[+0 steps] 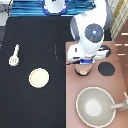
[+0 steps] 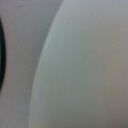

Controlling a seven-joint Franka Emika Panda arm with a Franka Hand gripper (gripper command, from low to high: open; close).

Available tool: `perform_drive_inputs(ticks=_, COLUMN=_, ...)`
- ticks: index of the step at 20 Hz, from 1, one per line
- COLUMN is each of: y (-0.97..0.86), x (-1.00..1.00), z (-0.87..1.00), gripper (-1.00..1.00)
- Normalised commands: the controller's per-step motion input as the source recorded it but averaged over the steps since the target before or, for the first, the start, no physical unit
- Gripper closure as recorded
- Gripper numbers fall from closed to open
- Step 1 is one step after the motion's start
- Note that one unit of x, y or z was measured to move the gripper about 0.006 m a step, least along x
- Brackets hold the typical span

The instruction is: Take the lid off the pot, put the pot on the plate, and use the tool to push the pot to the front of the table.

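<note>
Pinkish-tan round pot (image 1: pixel 82 71) sits on the brown stove panel (image 1: pixel 120 75), the gripper (image 1: pixel 83 64) low right over it, its grip impossible to judge.

No text, label, brand or number seems readable anywhere, neither on the bench (image 1: pixel 30 45) nor on the gripper (image 1: pixel 83 64) over the stove at right.
</note>
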Motion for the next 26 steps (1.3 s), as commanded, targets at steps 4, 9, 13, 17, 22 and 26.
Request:
perform_drive_inputs(ticks=4, y=0.00, x=-0.18, z=0.00, gripper=1.00)
perform_drive_inputs(ticks=9, y=-0.03, x=-0.23, z=0.00, gripper=1.00)
perform_drive_inputs(ticks=13, y=-0.19, x=-0.36, z=0.25, gripper=1.00)
perform_drive_inputs(ticks=17, y=-0.32, x=-0.74, z=0.77, gripper=1.00)
perform_drive_inputs(ticks=22, y=-0.09, x=-0.83, z=0.73, gripper=1.00)
perform_drive_inputs(ticks=26, y=-0.05, x=-0.87, z=0.55, gripper=1.00)
